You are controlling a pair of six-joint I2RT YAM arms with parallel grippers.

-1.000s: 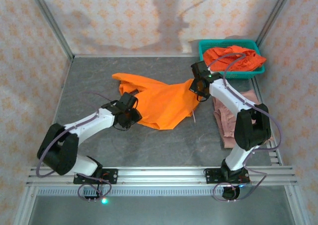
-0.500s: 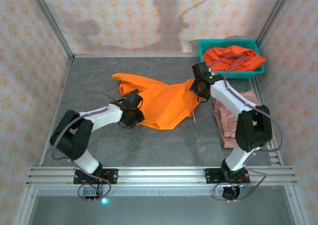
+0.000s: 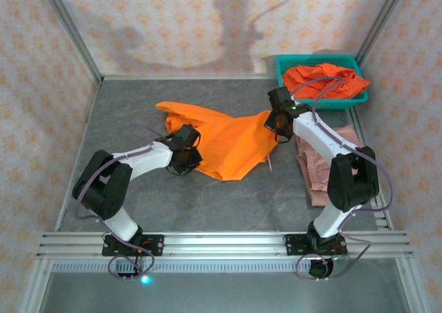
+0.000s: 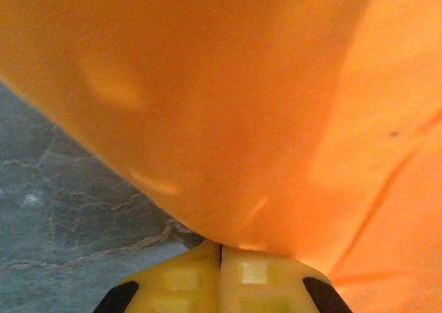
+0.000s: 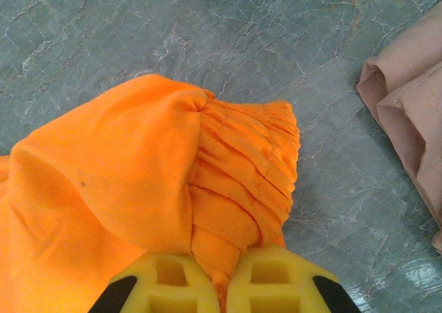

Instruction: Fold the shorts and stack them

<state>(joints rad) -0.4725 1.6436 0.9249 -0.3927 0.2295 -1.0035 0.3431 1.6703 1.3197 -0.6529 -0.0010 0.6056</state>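
Top external shows us the orange shorts point(image 3: 224, 144) spread just left of the basket point(image 3: 331, 105), long axis running toward it. Our right gripper point(image 5: 219, 275) pinches the basket-side waistband, and our left gripper point(image 4: 221, 254) pinches the far edge.

A robot test booth is being shown, not a home. A left arm point(image 3: 141, 162) and a right arm point(image 3: 321, 141) are being held on a metal rail point(image 3: 221, 242) at the near edge. The grey table point(image 3: 228, 202) is being closed in by patterned wall panels point(image 3: 138, 16).
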